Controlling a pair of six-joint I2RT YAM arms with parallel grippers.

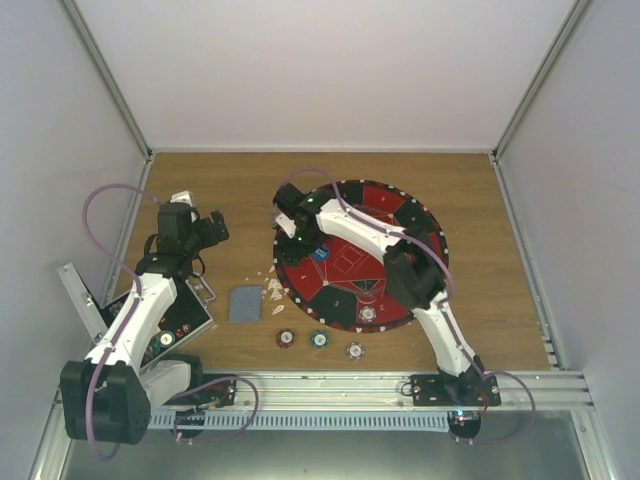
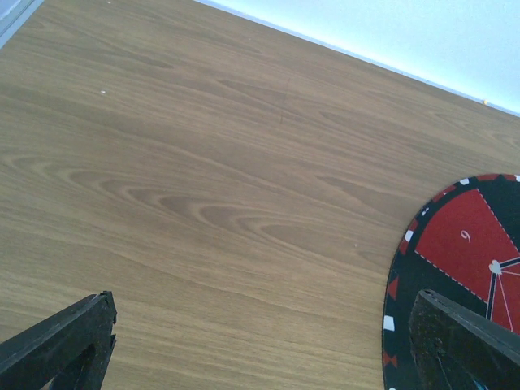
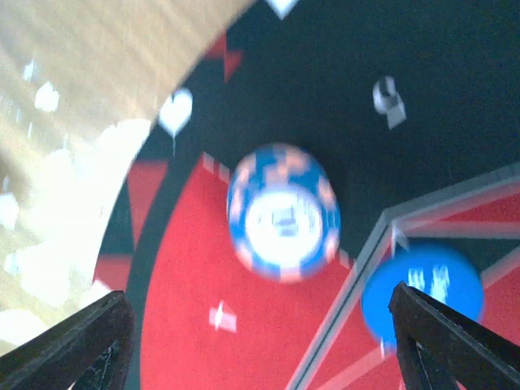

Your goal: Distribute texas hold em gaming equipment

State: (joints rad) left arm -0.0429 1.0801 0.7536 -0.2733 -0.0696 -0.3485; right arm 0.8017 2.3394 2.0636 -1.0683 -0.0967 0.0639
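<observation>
A: L gripper status?
B: L gripper (image 2: 260, 325) fingers wide apart, nothing btwn them. Hangs over the bare wood table (image 2: 203, 162); edge of the round mat (image 2: 455, 236) shows at the right of its view.
A: R?
B: R gripper (image 3: 260, 313) also apart, holding nothing. It sits over the left part of the mat. Blue-white chip (image 3: 283, 213) lies flat on the mat just ahead of the fingers, at the red/black border, not touched. Blue disc (image 3: 422, 292) lies just beside that chip. Wrist view is blurred, can't read the chip's print.
A: Rest of the kit?
B: Top view: red chip (image 1: 286, 338), teal chip (image 1: 319, 339) and grey chip (image 1: 354, 350) in a row on the table btwn the mat and the arm bases, none touching. One more chip (image 1: 368, 314) on the mat's near edge. Card (image 1: 244, 303) face down on the table, left of the mat, w/ white scraps (image 1: 273, 290) btwn card and mat. Black case (image 1: 192, 312) lies open under the L arm, a couple of case chips (image 1: 165, 340) in it, too small to tell colours.
</observation>
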